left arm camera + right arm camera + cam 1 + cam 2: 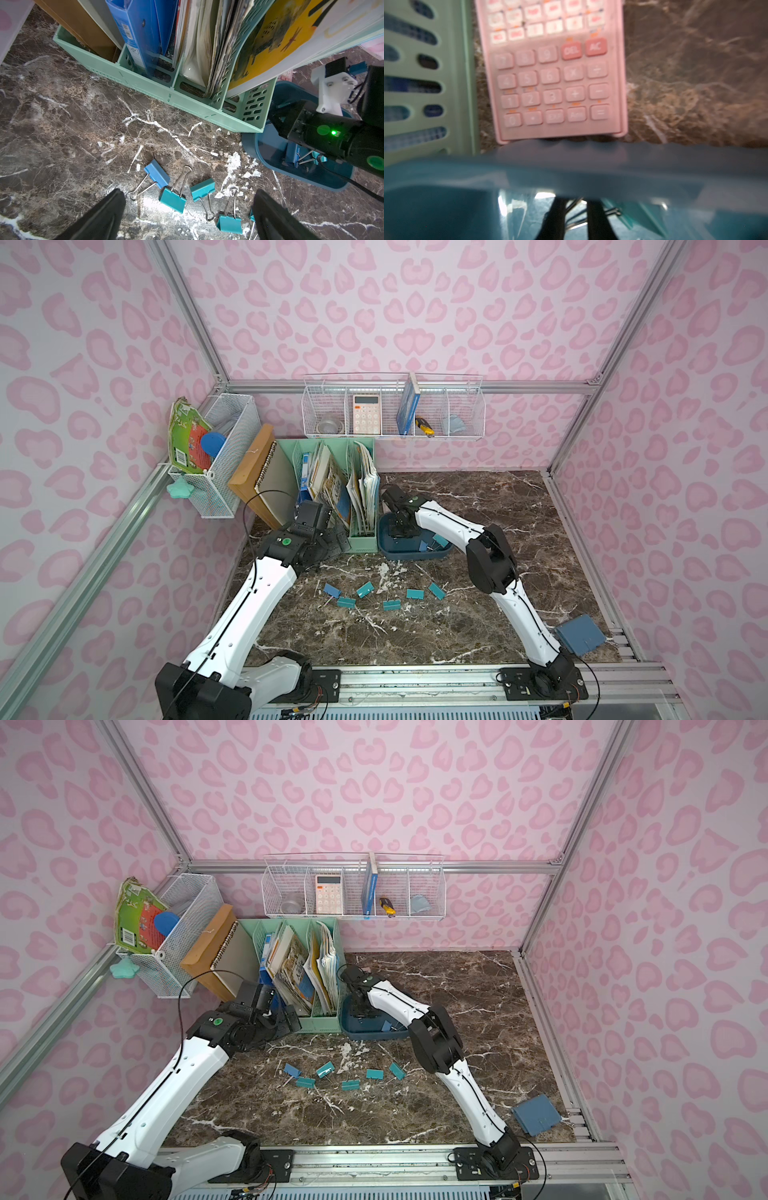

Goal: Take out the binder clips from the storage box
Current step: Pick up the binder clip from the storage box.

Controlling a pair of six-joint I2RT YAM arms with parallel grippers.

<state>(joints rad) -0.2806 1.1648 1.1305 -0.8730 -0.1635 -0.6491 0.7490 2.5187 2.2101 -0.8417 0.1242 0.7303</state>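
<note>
Jaws, left gripper [189,192]: wide apart, above loose binder clips [172,200].
Jaws, right gripper [575,202]: nearly together inside storage box [446,207]; grip unclear.

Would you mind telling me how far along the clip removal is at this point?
Done: six binder clips lie on the marble table in front of the storage box. In hand: the right gripper is down in the box, fingers either side of a clip's wire handles; a firm grip cannot be confirmed. The left gripper hangs open, empty. Left: at least two clips are in the box.
</note>
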